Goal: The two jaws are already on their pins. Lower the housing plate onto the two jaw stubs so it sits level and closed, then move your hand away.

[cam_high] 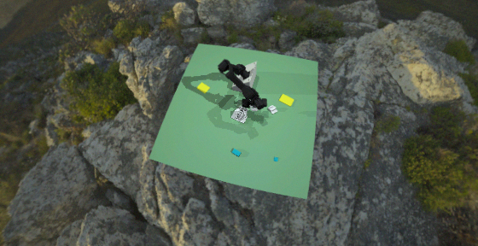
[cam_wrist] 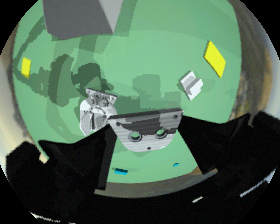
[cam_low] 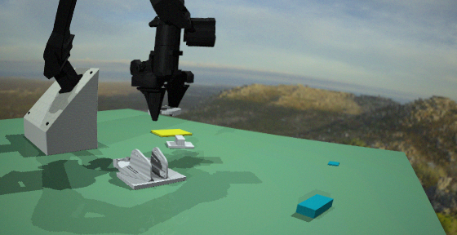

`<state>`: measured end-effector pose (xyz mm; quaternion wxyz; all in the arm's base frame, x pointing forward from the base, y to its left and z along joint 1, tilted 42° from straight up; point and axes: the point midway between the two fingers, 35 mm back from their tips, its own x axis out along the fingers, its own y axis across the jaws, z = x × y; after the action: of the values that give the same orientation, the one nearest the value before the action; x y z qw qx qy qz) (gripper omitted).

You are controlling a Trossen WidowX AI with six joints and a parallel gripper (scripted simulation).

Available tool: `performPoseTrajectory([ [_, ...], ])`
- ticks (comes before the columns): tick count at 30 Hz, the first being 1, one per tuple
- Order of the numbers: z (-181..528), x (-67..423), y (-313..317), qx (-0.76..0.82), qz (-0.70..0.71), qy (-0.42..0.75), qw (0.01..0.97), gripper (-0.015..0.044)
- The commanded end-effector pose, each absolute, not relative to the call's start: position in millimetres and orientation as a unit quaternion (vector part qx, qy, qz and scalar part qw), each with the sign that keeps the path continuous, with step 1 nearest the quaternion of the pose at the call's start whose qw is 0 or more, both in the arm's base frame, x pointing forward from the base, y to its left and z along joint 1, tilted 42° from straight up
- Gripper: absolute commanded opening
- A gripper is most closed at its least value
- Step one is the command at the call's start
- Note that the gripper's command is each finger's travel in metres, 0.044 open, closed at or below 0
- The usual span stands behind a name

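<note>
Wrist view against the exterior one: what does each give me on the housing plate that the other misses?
Only the wrist view shows the two round holes in the housing plate and its edge spanning the gripper.

Only the exterior view shows from the side that the plate hangs well above the table.

Both show the plate held, away from the jaw assembly.

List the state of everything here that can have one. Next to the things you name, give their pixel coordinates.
Gripper [cam_low: 165, 112] [cam_wrist: 145, 120]: shut on the plate, raised.
Plate [cam_low: 170, 110] [cam_wrist: 147, 141]: held between the fingers, off the jaws.
Jaws: both upright on the base.
Base [cam_high: 239, 114] [cam_low: 140, 184]: flat on the green top.
Stand [cam_high: 272, 109] [cam_low: 180, 144] [cam_wrist: 191, 85]: upright, bearing nothing.
Yellow pieces: both lying flat.
Blue blocks: both resting on the green top, apart.
</note>
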<state>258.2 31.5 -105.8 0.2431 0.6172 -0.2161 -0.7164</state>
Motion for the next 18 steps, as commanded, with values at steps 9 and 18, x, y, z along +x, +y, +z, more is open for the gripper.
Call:
performPoseTrajectory([
  [9,-83.5,257.1,-1.3,0.633,-0.695,-0.277,0.198,0.0351],
  [18,-67.2,252.5,-25.9,0.641,-0.677,-0.323,0.164,0.0351],
])
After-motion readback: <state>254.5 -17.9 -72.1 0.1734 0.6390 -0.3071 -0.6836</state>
